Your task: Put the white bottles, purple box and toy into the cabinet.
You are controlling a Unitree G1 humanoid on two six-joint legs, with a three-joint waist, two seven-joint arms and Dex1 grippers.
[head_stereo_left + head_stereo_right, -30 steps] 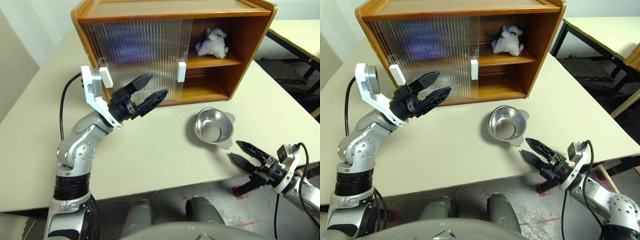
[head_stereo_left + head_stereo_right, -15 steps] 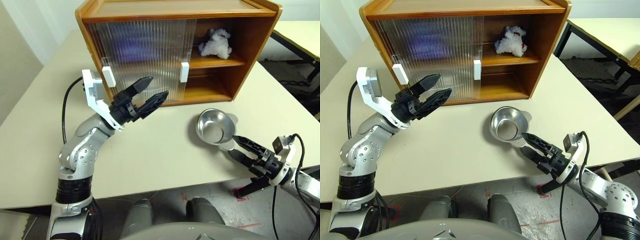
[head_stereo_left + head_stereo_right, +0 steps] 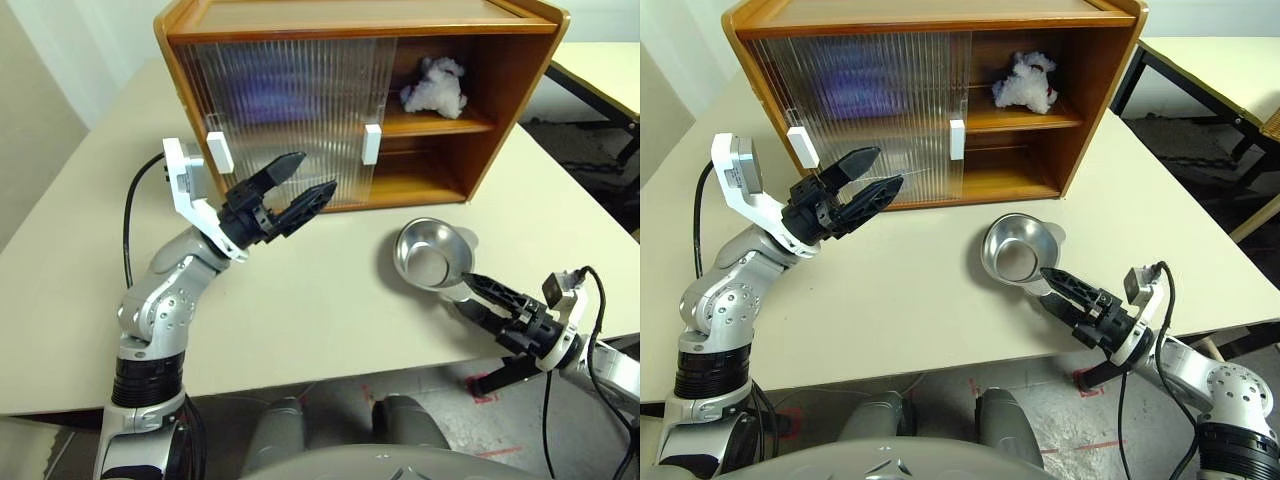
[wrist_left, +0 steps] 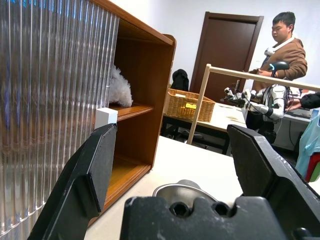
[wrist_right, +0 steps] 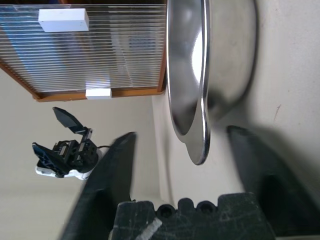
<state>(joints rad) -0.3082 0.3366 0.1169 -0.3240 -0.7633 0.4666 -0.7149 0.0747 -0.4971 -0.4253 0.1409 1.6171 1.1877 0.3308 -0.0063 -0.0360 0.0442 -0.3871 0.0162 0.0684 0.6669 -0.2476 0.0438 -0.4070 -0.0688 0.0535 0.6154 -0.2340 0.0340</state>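
Toy (image 3: 433, 84) shelved in cabinet (image 3: 520, 60). Right end effector (image 3: 1059, 289) straddling bowl (image 3: 1018, 248) lip, not clamped; left end effector (image 3: 303, 184) wide, idle. Next: likely clamp the lip.

Right end effector (image 3: 1052, 288) at metal bowl's (image 3: 1018, 249) lip — toy (image 3: 1025, 80) on cabinet (image 3: 940, 20) shelf

Table (image 3: 300, 320) bears cabinet (image 3: 360, 30), metal bowl (image 3: 432, 255)

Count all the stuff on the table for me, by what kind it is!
Cabinet: 1
Toy, on the cabinet's upper shelf: 1
Metal bowl: 1
A purple blur shows behind the ribbed door, too unclear to count.
Total: 3
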